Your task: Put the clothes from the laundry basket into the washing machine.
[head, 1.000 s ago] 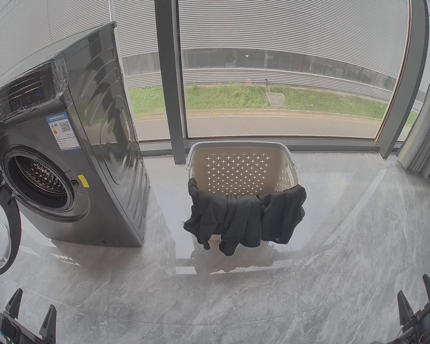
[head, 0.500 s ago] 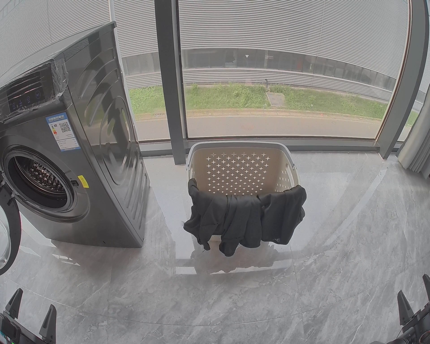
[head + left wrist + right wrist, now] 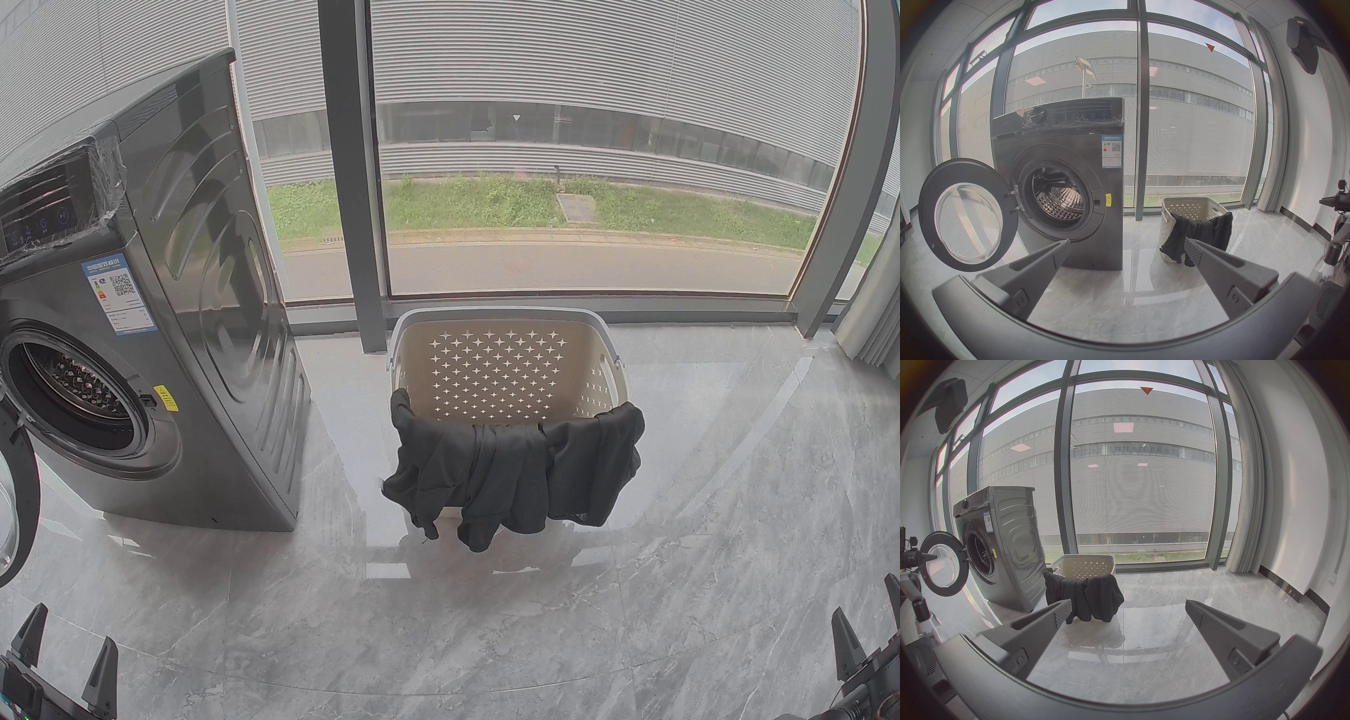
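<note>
Hovering at the floor's near edge, the left hand (image 3: 67,647) and right hand (image 3: 867,609) both gape wide, holding nothing. Dark clothes (image 3: 511,469) hang straight ahead, well apart from both hands and about midway between them, draped sideways along the laundry basket's (image 3: 506,314) near rim. The open washing machine (image 3: 206,309) stands left of the basket, so it probably favours the left hand.

The left gripper (image 3: 73,626) sits low at the near left corner of the head view. Its two dark, pointy fingers (image 3: 101,667) stick up and are spread wide apart, and it is empty. The right gripper (image 3: 864,600) sits low at the near right corner, also spread wide and empty. The two grippers are far apart. In each wrist view the fingers point forward.
</note>
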Robot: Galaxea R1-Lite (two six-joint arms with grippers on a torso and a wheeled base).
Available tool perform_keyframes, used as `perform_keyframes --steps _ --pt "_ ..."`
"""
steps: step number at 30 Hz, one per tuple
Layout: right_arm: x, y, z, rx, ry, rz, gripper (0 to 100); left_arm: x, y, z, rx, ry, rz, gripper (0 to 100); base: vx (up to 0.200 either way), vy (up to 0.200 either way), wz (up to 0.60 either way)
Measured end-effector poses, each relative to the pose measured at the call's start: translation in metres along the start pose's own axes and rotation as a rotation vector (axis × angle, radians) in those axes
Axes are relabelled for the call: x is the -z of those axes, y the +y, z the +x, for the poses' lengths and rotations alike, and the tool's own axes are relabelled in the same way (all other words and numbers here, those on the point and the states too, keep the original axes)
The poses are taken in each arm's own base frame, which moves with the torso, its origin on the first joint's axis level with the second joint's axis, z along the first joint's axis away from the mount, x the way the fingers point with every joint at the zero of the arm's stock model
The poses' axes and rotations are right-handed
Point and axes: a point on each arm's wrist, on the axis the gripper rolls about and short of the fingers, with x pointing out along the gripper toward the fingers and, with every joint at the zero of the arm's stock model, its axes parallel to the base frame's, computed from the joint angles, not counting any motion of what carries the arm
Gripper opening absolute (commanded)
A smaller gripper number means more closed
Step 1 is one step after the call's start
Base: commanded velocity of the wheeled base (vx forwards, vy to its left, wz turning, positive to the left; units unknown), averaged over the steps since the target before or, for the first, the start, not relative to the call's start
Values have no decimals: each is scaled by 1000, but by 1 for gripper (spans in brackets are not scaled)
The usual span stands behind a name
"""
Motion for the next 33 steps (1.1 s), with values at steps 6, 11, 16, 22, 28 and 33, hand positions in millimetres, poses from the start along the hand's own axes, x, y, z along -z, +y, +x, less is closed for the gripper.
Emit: perform_keyframes --steps 6,11,16,22,28,33 --pt "0 0 0 0 0 0 100 0 0 0 0 0 0 100 0 -167 0" --pt "0 0 0 0 0 0 100 0 0 0 0 0 0 100 0 0 0" --pt "0 0 0 0 0 0 100 0 0 0 0 0 0 100 0 0 0" --pt "0 0 0 1 0 0 100 0 0 0 0 0 0 100 0 0 0" --pt "0 0 0 0 0 0 100 0 0 0 0 0 0 100 0 0 0" --pt "0 0 0 0 0 0 100 0 0 0 0 0 0 100 0 0 0"
